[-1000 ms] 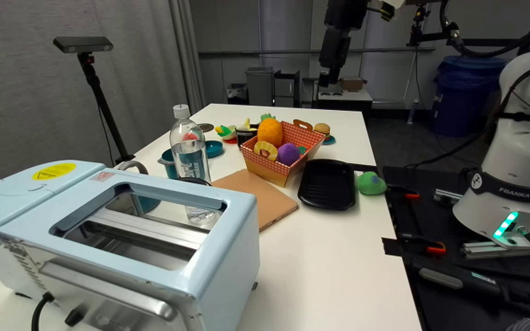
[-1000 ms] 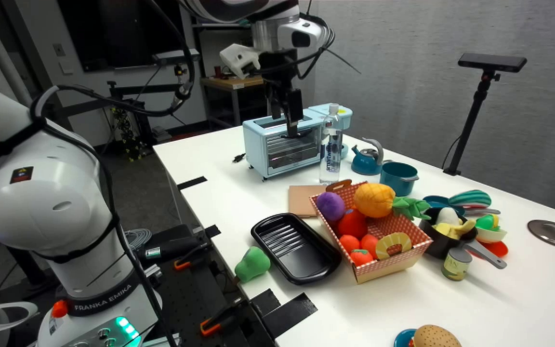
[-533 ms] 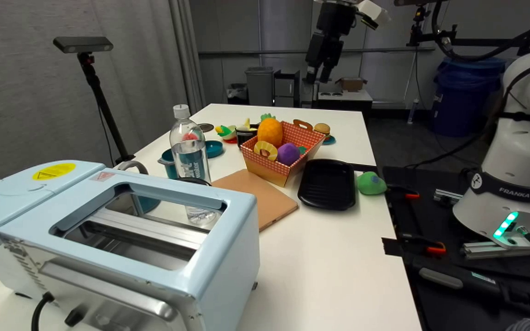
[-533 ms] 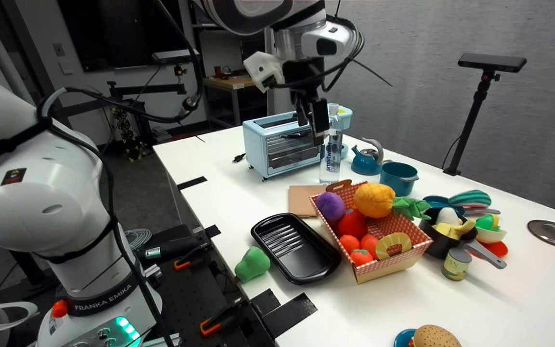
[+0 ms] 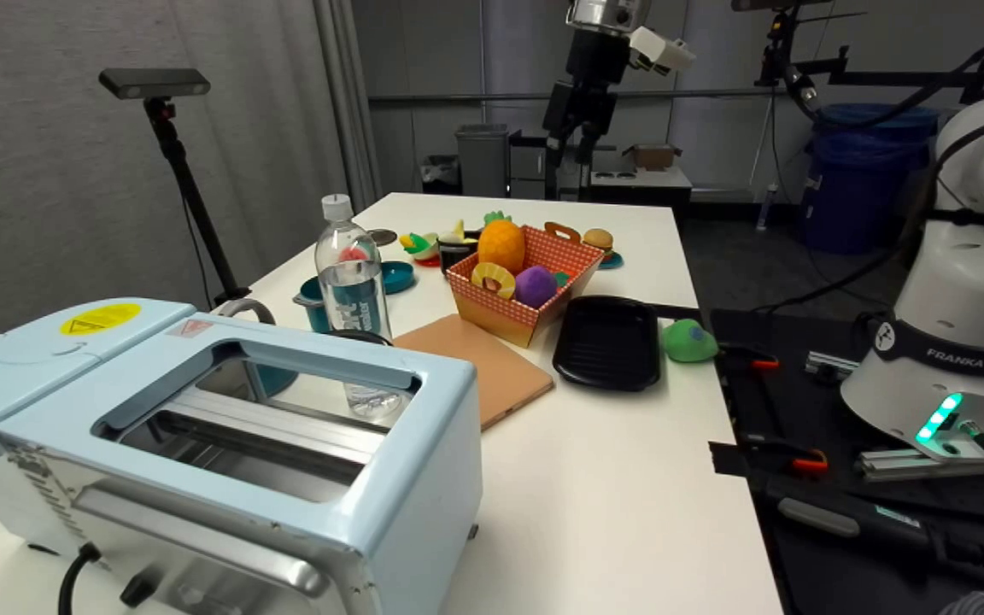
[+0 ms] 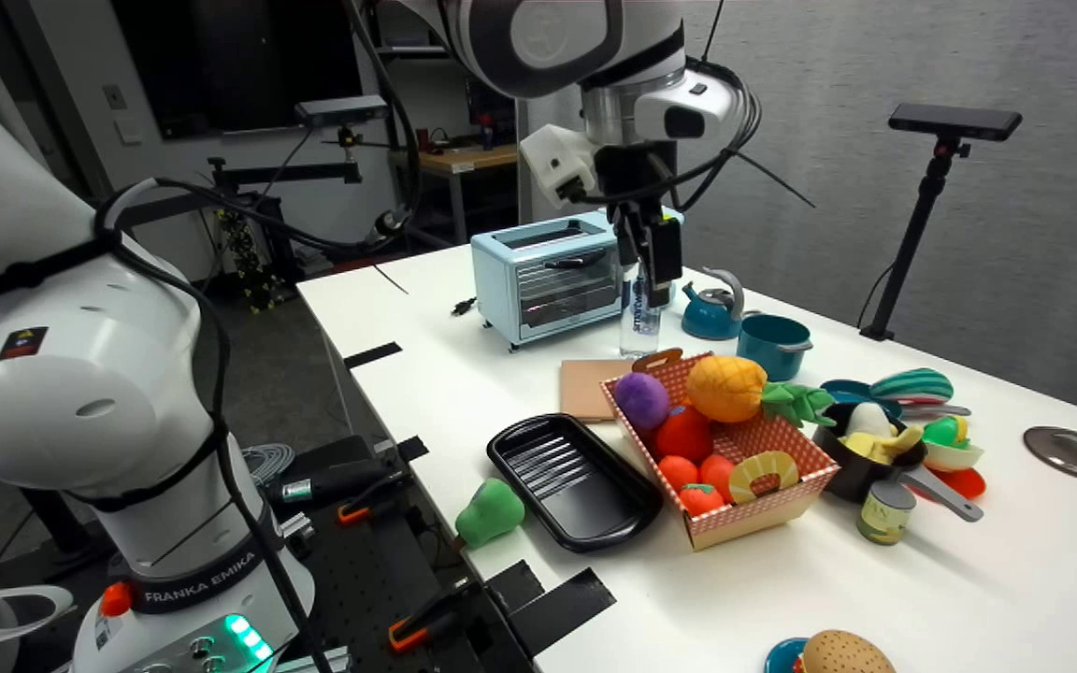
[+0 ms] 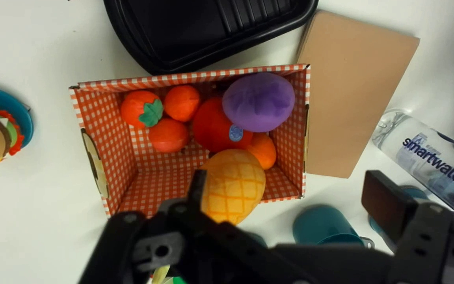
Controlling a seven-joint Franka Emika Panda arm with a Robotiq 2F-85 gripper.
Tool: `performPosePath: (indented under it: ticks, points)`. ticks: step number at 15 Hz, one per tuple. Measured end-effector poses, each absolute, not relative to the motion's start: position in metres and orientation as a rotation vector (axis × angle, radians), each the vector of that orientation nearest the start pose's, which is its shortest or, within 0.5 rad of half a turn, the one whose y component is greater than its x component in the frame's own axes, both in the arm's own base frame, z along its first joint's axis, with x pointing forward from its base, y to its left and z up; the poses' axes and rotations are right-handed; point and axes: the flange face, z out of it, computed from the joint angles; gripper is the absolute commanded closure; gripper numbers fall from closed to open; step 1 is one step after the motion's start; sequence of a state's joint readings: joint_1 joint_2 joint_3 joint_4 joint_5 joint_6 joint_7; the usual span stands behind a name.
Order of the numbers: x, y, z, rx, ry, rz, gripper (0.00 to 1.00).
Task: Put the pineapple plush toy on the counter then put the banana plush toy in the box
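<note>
The pineapple plush toy [image 6: 725,388], orange-yellow with green leaves, rests in the red-checked box [image 6: 753,531], its leaves reaching over the rim. In the wrist view the pineapple's body [image 7: 237,183] lies behind one fingertip. The yellow banana plush toy [image 6: 868,447] with a pale tip sits in a black pot beside the box. Under everything stretches the white counter [image 6: 1015,579]. My gripper [image 7: 284,175] is open with nothing between its fingers. It hangs above the counter, higher than the box, in both exterior views [image 5: 567,175].
Purple, red and orange soft toys share the box. A black dish [image 6: 576,486] and a board [image 6: 585,388] adjoin it. Around stand a tall water bottle [image 6: 641,327], a toaster [image 6: 548,280], a teal pot [image 6: 774,348] and a can [image 6: 886,512]. A green pear [image 6: 490,511] lies near the edge.
My open gripper has travelled across the counter from the toaster side toward the box, sinking somewhat. The toys, the box and the other objects have stayed put.
</note>
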State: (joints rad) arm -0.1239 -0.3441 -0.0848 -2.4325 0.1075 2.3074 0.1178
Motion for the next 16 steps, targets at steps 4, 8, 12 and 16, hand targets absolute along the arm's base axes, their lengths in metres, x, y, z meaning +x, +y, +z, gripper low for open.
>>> performPosePath:
  ticks: [4, 8, 12, 16]
  points:
    - [0.471, -0.100, 0.442, -2.969, 0.592, -0.319, 0.00]
    - [0.496, -0.105, 0.429, -2.980, 0.597, -0.291, 0.00]
    - [0.516, -0.110, 0.417, -2.988, 0.602, -0.266, 0.00]
    - [0.531, -0.115, 0.403, -2.993, 0.613, -0.235, 0.00]
